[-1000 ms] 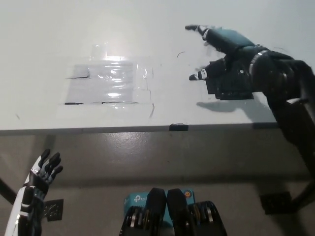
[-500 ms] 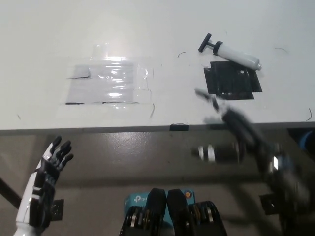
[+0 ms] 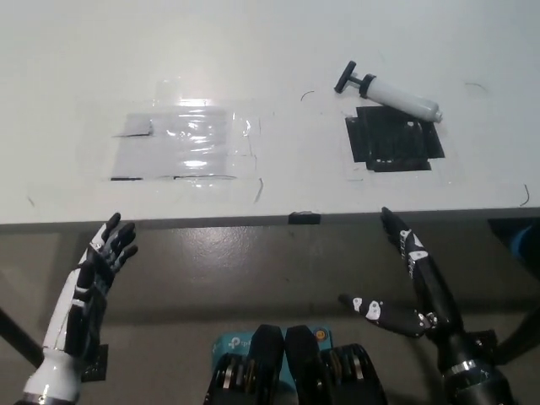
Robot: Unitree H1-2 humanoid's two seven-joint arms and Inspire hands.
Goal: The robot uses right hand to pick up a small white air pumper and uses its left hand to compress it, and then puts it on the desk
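- Nearest the camera, the robot's white left hand [image 3: 94, 272] hung at about eight o'clock, below the desk's front edge, with its dark fingers spread and holding nothing.
- Opposite it, the black right hand [image 3: 405, 283] sat at about five o'clock, also off the desk, its fingers splayed wide and empty; both hands were well apart from the task's thing.
- Farther out, the pale grey desk [image 3: 67, 67] filled the upper half of the view, with a small black tab [image 3: 304, 218] on its front edge near six o'clock.
- Beyond that, a shiny patch of clear tape [image 3: 186, 139] lay at about eleven o'clock.
- Farther still, at about one o'clock, a black rectangular mat [image 3: 392, 148] lay flat on the desk.
- Farthest, the small white air pumper with a black T-handle [image 3: 388, 90] lay on its side, touching the mat's far edge, its handle pointing toward eleven o'clock.
- Judged from this, the pumper rested on the desk in no hand's hold, so either every step was done or none was begun; the view could not settle which.
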